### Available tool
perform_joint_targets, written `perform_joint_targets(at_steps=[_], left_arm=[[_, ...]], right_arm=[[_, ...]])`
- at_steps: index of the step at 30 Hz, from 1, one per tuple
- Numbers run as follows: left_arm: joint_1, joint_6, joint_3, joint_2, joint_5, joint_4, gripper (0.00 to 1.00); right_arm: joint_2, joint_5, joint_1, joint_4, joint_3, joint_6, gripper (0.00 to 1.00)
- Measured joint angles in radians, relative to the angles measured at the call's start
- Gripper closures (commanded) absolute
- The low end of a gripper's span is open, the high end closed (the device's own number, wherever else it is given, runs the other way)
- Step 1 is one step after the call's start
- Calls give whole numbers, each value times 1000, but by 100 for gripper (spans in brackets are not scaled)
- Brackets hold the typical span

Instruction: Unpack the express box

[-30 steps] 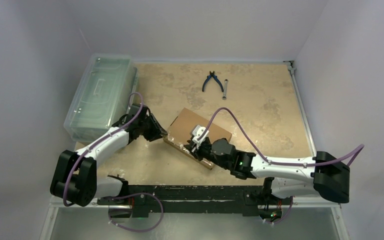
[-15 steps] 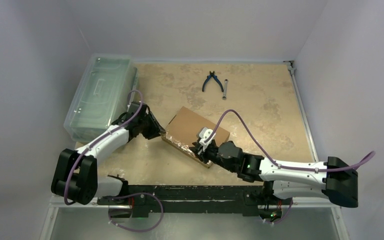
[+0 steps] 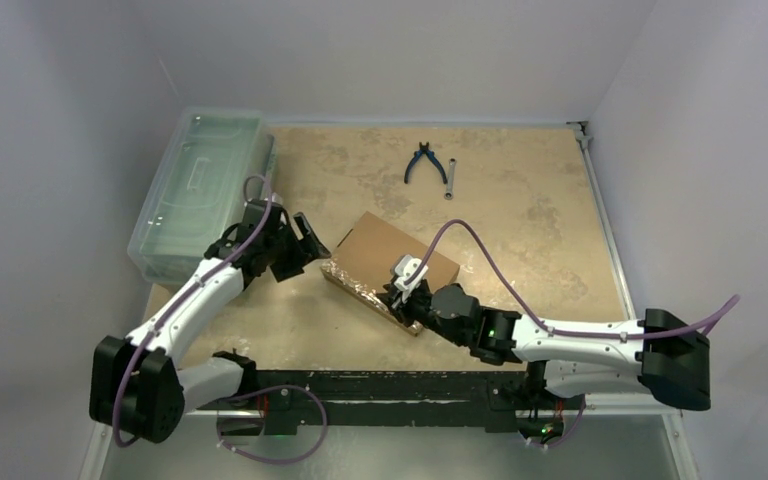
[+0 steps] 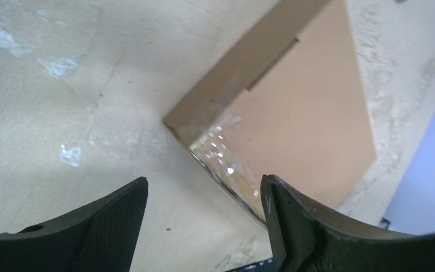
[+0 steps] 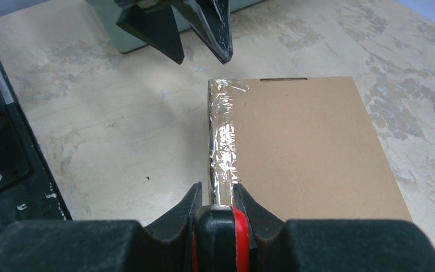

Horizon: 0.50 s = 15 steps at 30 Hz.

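The express box (image 3: pixel 392 252) lies flat and closed at the table's middle, a plain brown cardboard mailer with shiny clear tape (image 5: pixel 222 141) along its near-left edge. My right gripper (image 3: pixel 401 292) is at the near end of that taped edge, shut on a black-and-red tool (image 5: pixel 222 233) whose tip meets the tape. The box takes up the right-centre of the right wrist view (image 5: pixel 311 153). My left gripper (image 3: pixel 310 240) is open and empty, just off the box's left corner. In the left wrist view (image 4: pixel 204 184) its jaws stand wide apart above the table beside the taped corner (image 4: pixel 218 150).
A large clear plastic lidded bin (image 3: pixel 200 185) stands along the left wall, close behind the left arm. Blue-handled pliers (image 3: pixel 422 160) and a small silver tool (image 3: pixel 450 180) lie at the back. The black arm base rail (image 3: pixel 380 385) runs along the near edge.
My left gripper has pulled back up and left off the box's left corner and opened. My right gripper has shifted slightly toward the near end of the taped edge.
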Motion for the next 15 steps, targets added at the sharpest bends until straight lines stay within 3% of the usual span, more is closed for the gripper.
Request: perform_joint_targets(at_steps=[8,15], left_arm=[[-97,-114,-52,-155,67,25,26],[-207,-224,-127,-119,50,109,34]], right_arm=[[3,6,6,2,0,-1,100],[3,28,23,-3,3,-2,100]])
